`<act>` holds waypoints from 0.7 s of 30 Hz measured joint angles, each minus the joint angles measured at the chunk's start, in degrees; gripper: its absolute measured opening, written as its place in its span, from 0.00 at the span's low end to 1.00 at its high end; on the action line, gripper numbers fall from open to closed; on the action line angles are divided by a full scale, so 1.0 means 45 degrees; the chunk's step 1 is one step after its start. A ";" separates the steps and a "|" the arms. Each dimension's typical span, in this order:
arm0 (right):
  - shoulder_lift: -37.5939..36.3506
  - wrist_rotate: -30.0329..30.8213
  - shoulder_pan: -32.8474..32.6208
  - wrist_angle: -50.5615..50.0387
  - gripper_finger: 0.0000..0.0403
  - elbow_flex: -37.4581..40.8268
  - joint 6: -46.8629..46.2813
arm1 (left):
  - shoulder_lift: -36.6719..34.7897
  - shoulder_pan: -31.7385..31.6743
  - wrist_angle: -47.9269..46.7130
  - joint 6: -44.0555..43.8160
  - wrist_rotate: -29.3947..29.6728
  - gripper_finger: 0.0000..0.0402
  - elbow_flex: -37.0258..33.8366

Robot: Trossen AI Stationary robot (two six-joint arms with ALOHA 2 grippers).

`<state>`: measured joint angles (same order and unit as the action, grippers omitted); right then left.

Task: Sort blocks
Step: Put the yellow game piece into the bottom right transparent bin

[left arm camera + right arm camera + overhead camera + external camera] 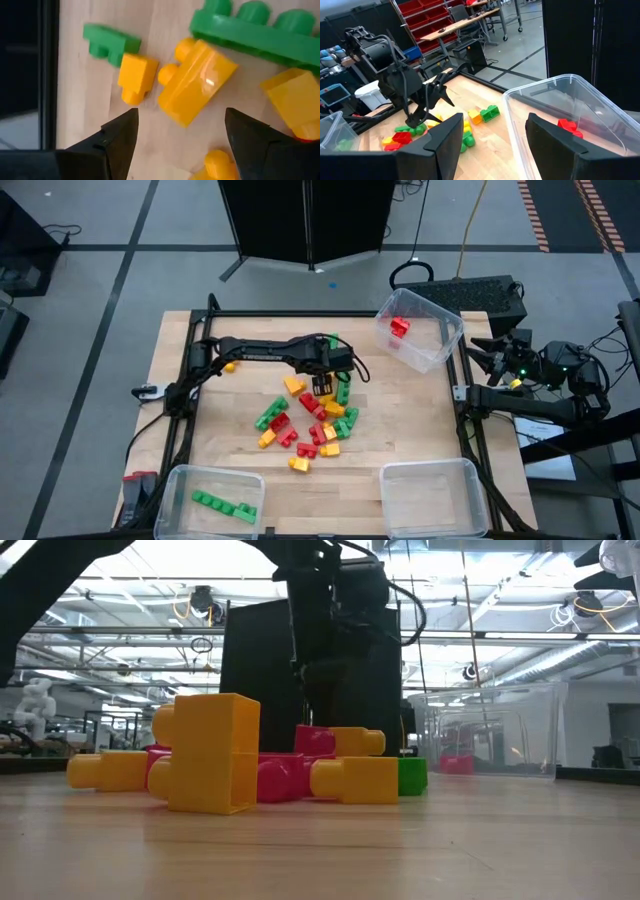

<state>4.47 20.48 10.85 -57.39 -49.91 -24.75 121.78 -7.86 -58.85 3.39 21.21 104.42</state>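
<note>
Landmark taken as the heap of small studded plastic blocks (308, 420) in red, green and yellow-orange, lying near the middle of the pale wooden table (410, 425). Far left of the heap and toward the table's near edge: a clear plastic bin (212, 498) holding a row of green studded blocks (224, 505). Left of the heap, toward the far side, one lone yellow block (230, 366) lies apart beside the left arm. The left arm reaches in from that side and its left gripper (322, 387) hangs directly over the heap's far edge; in the left wrist view its two dark fingers (117, 135) stand spread wide with nothing between them, and below the gap lies a yellow-orange two-stud block (196, 80), with a smaller yellow block (136, 76) just beside it and a long green block (260, 30) past it. Right of the heap at the near edge: a second clear plastic bin (432, 496). Right of the heap at the far corner: a tilted clear plastic bin (418, 330) with a red block (400, 327) inside. Farthest right, off the table's edge, the right gripper (490, 352) waits near that tilted bin, its fingers (445, 142) apart and holding nothing.
</note>
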 joint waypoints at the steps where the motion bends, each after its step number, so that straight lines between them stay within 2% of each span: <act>1: 0.0000 0.0003 0.0000 0.0000 0.52 0.0000 -0.0002 | 0.0000 0.0002 0.0225 0.0453 -0.0001 0.64 0.0000; 4: 0.0000 -0.0002 0.0000 0.0000 0.52 0.0000 -0.0010 | 0.0000 -0.0011 0.0837 0.1904 -0.0070 0.64 0.0000; 9: 0.0000 -0.0002 0.0000 0.0000 0.52 0.0000 -0.0015 | 0.0000 -0.0076 0.1568 0.3259 -0.1306 0.64 0.0000; 11: 0.0000 -0.0002 0.0000 0.0000 0.52 0.0000 -0.0015 | 0.0000 -0.0172 0.1698 0.3373 -0.1899 0.64 0.0000; 16: 0.0000 -0.0002 0.0000 -0.0005 0.52 0.0000 -0.0015 | 0.0227 -0.0547 0.1535 0.3401 -0.2136 0.64 -0.0023; 21: -0.0005 0.0029 0.0000 -0.0223 0.52 0.0000 -0.0050 | 0.0733 -0.0792 0.1727 0.3350 -0.3007 0.64 -0.0160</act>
<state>4.45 20.61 10.85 -58.39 -49.91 -24.98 125.07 -11.42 -51.07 18.47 7.68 103.70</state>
